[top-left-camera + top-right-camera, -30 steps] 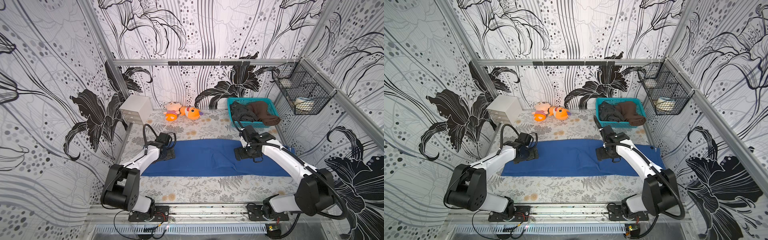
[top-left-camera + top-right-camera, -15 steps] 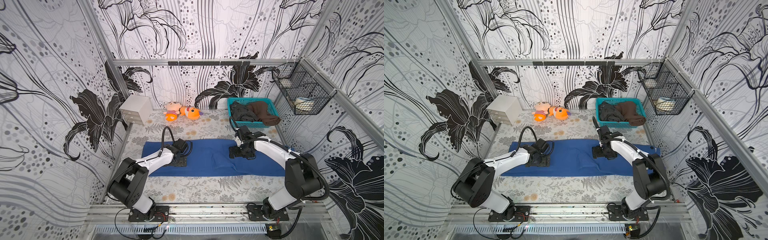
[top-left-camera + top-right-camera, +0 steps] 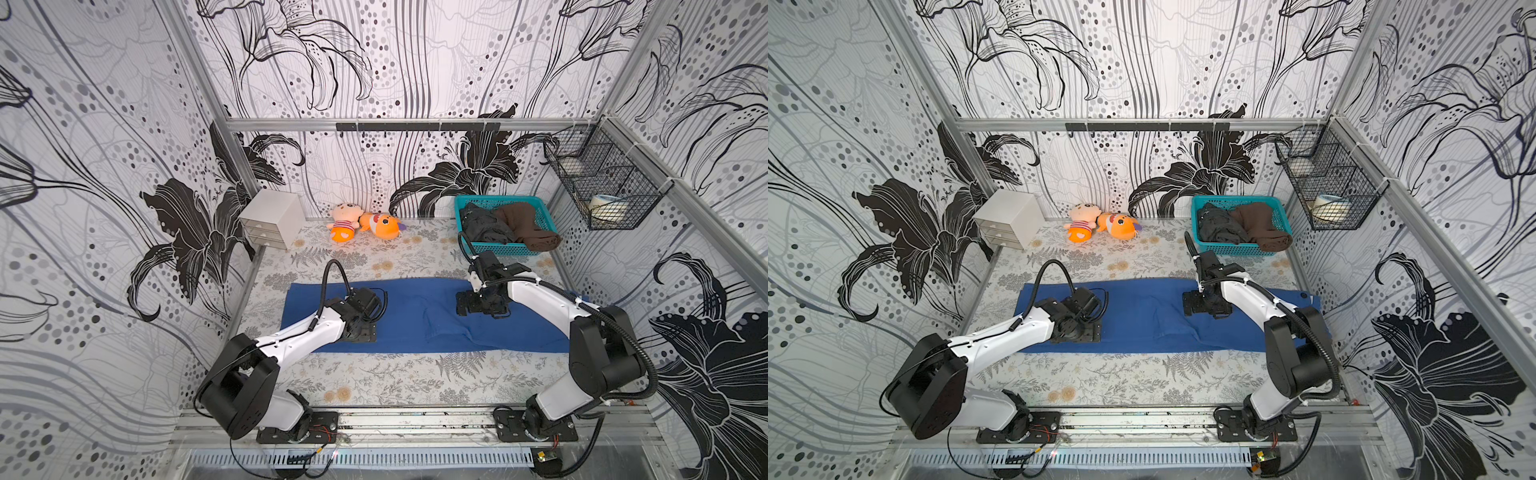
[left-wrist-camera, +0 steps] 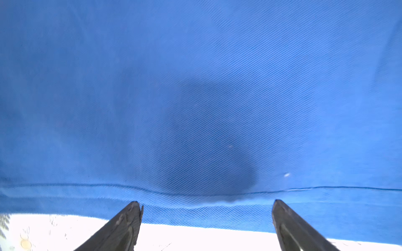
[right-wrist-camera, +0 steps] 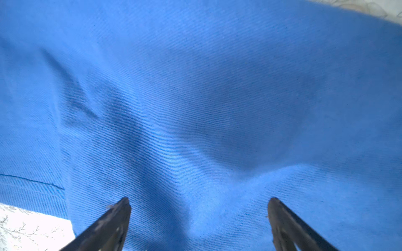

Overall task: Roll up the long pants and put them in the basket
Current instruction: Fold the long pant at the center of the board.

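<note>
Long pants [image 3: 419, 320] are lying flat on the tabletop [image 3: 386, 374], spreading directly under both grippers and running on past each. Left gripper [image 4: 206, 204] is sitting with jaws wide apart, gripping nothing; fingertips [image 4: 128, 217] are sitting over the hemmed edge, with a stitched seam just ahead of them and bare tabletop just behind. Right gripper [image 5: 199, 201] is likewise standing wide and empty over a wrinkled patch; can't tell if either is touching the cloth.
</note>
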`<state>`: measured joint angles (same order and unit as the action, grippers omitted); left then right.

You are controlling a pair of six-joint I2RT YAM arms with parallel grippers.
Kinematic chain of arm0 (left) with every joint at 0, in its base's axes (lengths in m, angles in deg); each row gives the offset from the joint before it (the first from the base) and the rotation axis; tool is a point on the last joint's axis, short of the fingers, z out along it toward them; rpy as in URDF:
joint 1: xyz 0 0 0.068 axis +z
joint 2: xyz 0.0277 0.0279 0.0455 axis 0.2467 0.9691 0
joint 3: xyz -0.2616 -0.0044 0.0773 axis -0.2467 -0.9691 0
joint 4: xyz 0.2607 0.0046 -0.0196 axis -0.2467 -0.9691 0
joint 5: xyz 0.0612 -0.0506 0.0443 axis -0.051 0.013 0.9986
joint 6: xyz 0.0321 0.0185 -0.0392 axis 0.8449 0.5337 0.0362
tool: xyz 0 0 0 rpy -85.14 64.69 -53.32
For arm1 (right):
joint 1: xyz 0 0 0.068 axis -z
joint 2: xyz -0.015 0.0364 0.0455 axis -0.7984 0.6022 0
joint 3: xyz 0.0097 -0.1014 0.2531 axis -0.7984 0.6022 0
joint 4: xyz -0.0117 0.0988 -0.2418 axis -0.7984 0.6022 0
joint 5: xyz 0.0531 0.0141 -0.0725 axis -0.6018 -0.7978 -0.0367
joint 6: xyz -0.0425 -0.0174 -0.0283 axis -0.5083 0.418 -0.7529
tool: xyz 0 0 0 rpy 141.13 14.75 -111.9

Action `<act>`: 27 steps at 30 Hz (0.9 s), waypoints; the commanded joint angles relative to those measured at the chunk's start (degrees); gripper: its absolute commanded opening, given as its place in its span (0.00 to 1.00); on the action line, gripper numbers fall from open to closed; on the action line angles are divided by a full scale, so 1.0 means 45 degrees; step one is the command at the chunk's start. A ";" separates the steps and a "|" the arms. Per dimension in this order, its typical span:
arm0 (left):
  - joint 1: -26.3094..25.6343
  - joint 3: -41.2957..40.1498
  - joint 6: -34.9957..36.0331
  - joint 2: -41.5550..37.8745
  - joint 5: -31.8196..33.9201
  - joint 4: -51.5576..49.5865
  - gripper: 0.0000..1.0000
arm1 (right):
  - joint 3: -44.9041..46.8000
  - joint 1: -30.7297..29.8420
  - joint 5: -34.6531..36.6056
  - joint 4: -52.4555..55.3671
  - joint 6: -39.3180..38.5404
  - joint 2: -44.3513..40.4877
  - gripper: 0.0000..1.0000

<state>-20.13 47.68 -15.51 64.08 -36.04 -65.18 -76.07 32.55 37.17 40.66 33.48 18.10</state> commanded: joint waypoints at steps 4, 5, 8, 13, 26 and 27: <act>0.0007 -0.0514 -0.0893 0.0067 -0.0045 0.0769 0.94 | 0.0178 0.0060 -0.0383 -0.0061 -0.0141 0.0178 1.00; 0.0000 -0.0613 -0.0924 0.0206 -0.0097 0.0969 0.94 | 0.0155 0.0062 -0.0393 -0.0047 -0.0129 0.0159 1.00; 0.0010 -0.0537 -0.0941 0.0714 0.0013 0.1148 0.93 | 0.0158 0.0063 -0.0378 -0.0052 -0.0145 0.0093 0.99; 0.0008 -0.0593 -0.1003 0.1053 0.0021 0.1594 0.91 | 0.0198 0.0050 -0.0373 -0.0060 -0.0156 0.0061 1.00; -0.0005 -0.0638 -0.0974 0.0914 0.0598 0.1241 0.34 | 0.0229 0.0066 -0.0315 -0.0130 -0.0162 0.0103 1.00; 0.0013 -0.0682 -0.0993 0.0894 0.0658 0.1230 0.23 | 0.0222 0.0066 -0.0333 -0.0126 -0.0162 0.0132 0.99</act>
<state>-20.13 45.38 -19.64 68.67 -34.99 -59.61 -76.07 32.55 35.94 40.13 33.48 18.32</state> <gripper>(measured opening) 0.278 0.995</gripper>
